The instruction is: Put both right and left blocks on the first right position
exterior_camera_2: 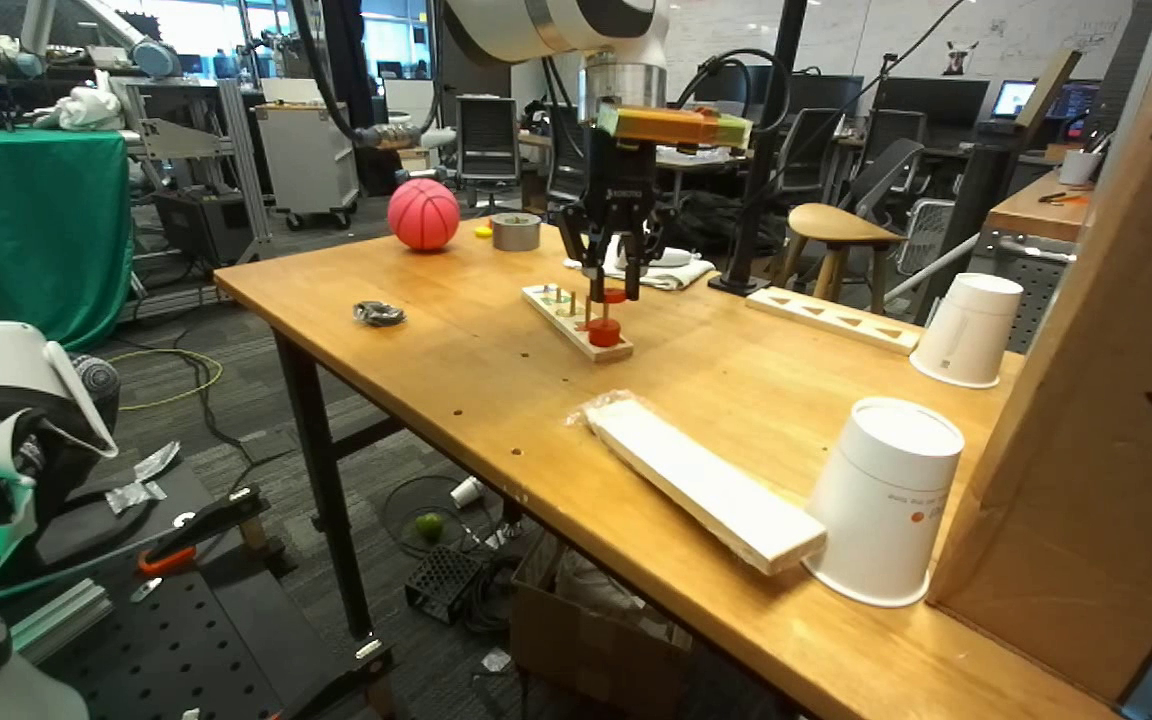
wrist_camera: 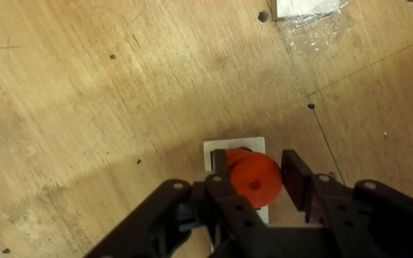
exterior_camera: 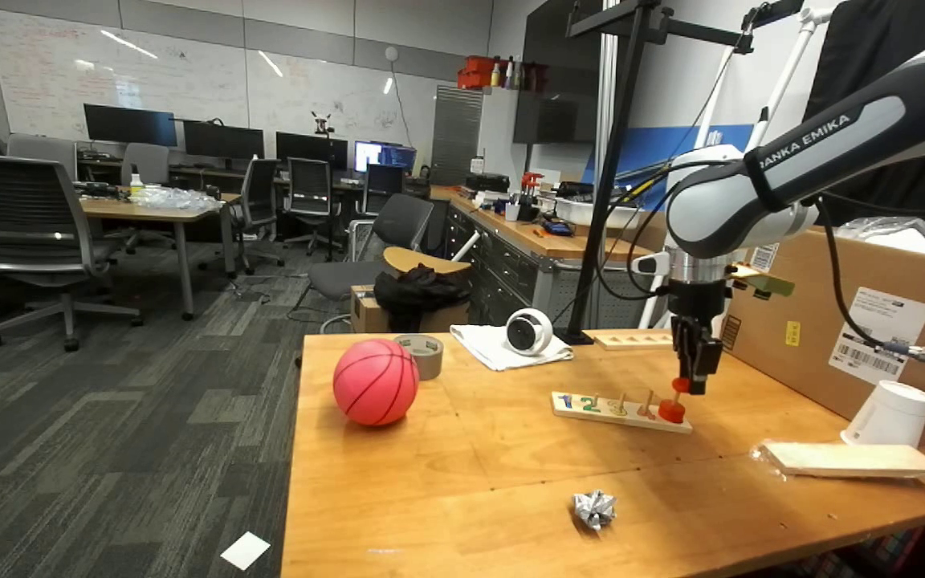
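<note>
Above the peg board (exterior_camera_2: 568, 323), gripper (exterior_camera_2: 615, 293) pinches upper red block (wrist_camera: 260, 175) b/w its jaws. Prob. light, stiff, slick-ish; hold across opp. sides, underside clear.

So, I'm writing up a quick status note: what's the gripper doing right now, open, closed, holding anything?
Gripper: closed, holding the upper red block between its fingertips.
</note>
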Available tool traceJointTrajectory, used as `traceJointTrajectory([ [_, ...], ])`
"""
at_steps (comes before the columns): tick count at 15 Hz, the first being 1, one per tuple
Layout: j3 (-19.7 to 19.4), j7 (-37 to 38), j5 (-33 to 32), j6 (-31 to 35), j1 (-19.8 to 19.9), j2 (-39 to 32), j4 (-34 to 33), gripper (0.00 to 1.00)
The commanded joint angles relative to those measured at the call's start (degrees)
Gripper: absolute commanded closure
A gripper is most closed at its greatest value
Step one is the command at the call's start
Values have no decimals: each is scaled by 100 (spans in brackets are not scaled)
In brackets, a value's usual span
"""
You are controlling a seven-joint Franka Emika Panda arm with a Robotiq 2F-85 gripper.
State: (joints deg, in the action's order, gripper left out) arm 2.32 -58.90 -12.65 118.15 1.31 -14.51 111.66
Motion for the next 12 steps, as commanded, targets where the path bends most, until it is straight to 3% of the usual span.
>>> traceJointTrajectory([
  [1,55,-62,128,-44,7,34,13,76],
  [12,126,-74,111,-58,-25,-30,-15,76],
])
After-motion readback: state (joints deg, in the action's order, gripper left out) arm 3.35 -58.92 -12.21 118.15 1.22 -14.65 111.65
